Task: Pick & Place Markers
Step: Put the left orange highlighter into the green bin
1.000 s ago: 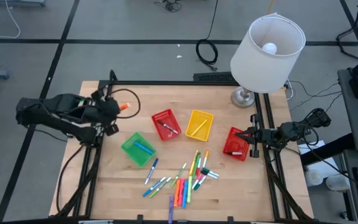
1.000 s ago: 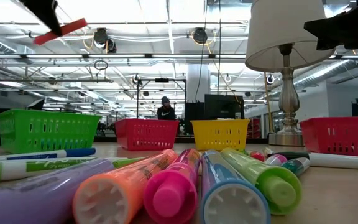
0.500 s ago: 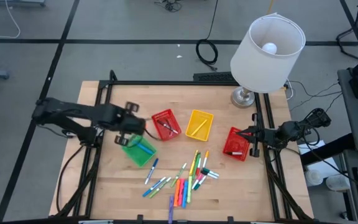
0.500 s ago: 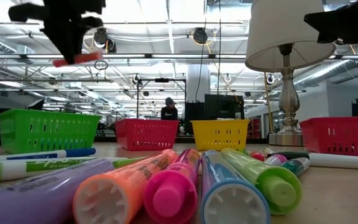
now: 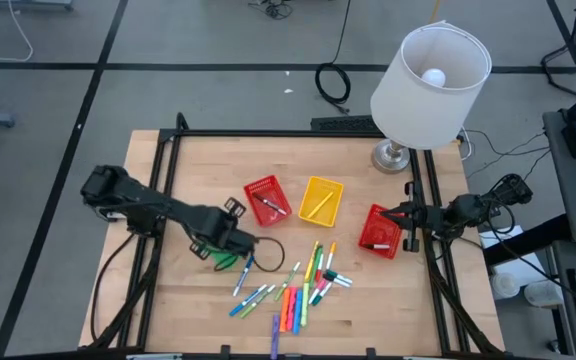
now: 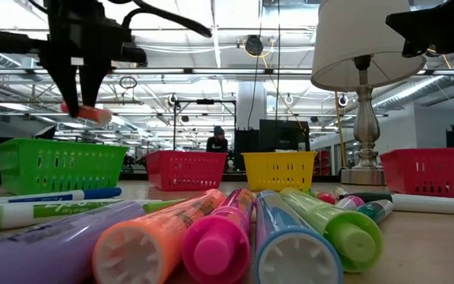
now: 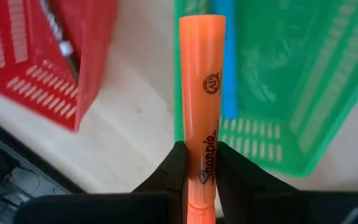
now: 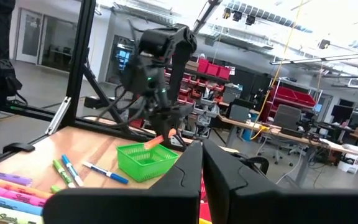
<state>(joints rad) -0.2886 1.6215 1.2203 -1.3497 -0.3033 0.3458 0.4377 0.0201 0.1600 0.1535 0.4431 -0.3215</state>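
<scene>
The light wooden table (image 5: pixel 368 290) carries a lamp with a white shade (image 5: pixel 430 72) at about 1 o'clock from its middle. The left dark arm reaches in from 9 o'clock, and its left gripper (image 5: pixel 230 240) hangs above the green mesh plastic basket (image 6: pixel 61 166), which stands at about 8 o'clock from the table's middle. Its two fingers (image 7: pixel 173 168) are narrow and clamp the lower part of an orange felt-tip marker (image 7: pixel 201 93). In the low view the marker's long axis is tilted only a little from level, well above the basket rim. In the left wrist view the marker points straight out from the fingers, over the edge of the green basket; a blue marker (image 7: pixel 228 68) lies inside that basket, almost parallel to it.

The right gripper (image 8: pixel 202 163) waits at 3 o'clock, at the table's edge, with its fingers pressed together and nothing between them.

A red mesh basket (image 5: pixel 266 200) and a yellow mesh basket (image 5: pixel 320 200) stand near the middle, a second red basket (image 5: pixel 377 232) toward 3 o'clock. The loose coloured markers (image 5: pixel 293 290) lie at 6 o'clock, most with the long axis running roughly from 12 to 6 o'clock.
</scene>
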